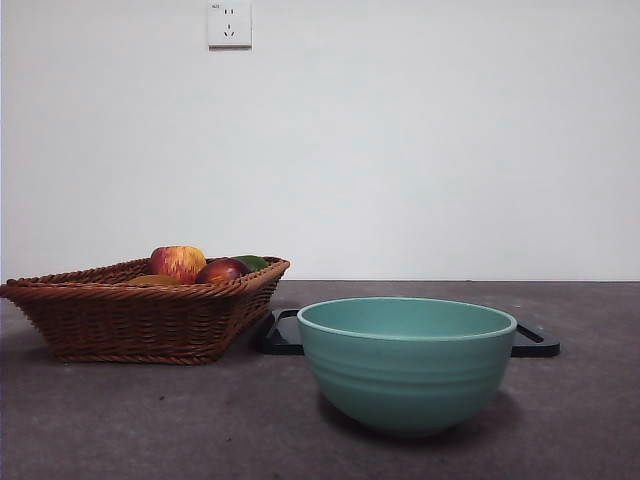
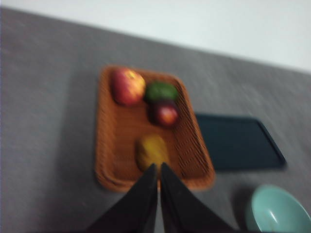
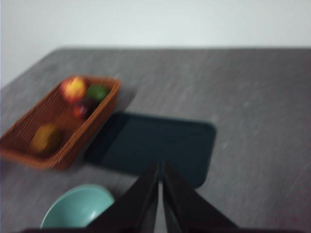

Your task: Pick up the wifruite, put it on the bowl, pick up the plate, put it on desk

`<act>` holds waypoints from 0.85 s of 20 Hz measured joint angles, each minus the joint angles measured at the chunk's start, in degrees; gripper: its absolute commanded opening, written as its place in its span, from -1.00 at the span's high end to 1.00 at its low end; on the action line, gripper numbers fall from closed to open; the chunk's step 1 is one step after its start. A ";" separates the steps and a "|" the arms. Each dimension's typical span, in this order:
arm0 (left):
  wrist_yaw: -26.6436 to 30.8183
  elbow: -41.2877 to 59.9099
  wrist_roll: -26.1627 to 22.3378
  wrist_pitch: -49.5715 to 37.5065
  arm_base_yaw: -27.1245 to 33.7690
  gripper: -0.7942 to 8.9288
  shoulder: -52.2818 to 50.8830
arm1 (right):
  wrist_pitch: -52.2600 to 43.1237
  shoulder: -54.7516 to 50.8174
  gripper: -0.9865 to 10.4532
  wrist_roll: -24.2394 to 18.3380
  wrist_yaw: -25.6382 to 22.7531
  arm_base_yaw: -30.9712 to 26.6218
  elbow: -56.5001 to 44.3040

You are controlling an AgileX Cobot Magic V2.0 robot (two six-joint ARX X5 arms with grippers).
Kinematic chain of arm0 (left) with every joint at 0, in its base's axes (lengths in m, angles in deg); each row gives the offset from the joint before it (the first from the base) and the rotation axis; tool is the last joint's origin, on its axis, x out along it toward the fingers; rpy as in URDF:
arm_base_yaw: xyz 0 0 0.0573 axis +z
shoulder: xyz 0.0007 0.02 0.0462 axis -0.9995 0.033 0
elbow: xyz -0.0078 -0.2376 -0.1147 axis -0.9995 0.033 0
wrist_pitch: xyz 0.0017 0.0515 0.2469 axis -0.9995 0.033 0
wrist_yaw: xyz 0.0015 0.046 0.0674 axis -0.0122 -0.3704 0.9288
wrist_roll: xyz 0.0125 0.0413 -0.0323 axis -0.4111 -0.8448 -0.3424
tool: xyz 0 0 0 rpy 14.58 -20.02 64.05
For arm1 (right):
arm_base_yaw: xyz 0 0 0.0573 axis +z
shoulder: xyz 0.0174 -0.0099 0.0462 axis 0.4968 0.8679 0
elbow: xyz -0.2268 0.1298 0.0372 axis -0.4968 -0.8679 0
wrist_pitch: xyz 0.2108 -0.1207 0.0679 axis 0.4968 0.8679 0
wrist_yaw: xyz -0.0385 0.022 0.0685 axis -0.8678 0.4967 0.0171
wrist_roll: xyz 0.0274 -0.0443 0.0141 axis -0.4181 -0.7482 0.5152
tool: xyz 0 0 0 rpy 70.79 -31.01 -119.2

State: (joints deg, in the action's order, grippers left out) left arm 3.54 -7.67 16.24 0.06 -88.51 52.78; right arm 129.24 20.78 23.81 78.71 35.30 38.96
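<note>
Grippers, two, both idle above the table. Left gripper (image 2: 158,167): jaws pressed together, nothing between them, held high, well short of the basket (image 2: 112,160). Right gripper (image 3: 160,167): jaws likewise closed and empty, held high, well short of the tray.

Wifruite (image 2: 151,151): dull orange-brown, lying in the basket at the end nearest your left gripper, apart from the other fruit. From the front only a sliver shows behind the rim.

Apple (image 2: 128,86), green fruit (image 2: 162,91) and dark red fruit (image 2: 165,114): clustered at the basket's far end. Leave them.

Bowl (image 1: 407,365): teal, upright, empty as far as you can see, standing on the table (image 1: 150,420) in front of the dark tray, beside the basket.

Step in hand, by my reading: the first one, not yet begun; no fruit is gripped. Your left gripper is the better placed. You will need to open its jaws, come down over the wifruite, straddle its short axis, and close without catching the wicker wall. The wrist views are blurred, so check alignment before descending.
</note>
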 measured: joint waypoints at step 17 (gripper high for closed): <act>-12.72 -8.66 -12.83 17.59 -3.26 0.82 10.80 | 19.61 11.61 0.82 -10.25 10.60 8.26 7.30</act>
State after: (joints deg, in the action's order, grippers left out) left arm -9.18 -16.33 3.41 17.66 -91.77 63.58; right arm 148.85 32.39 13.56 89.31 43.57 46.26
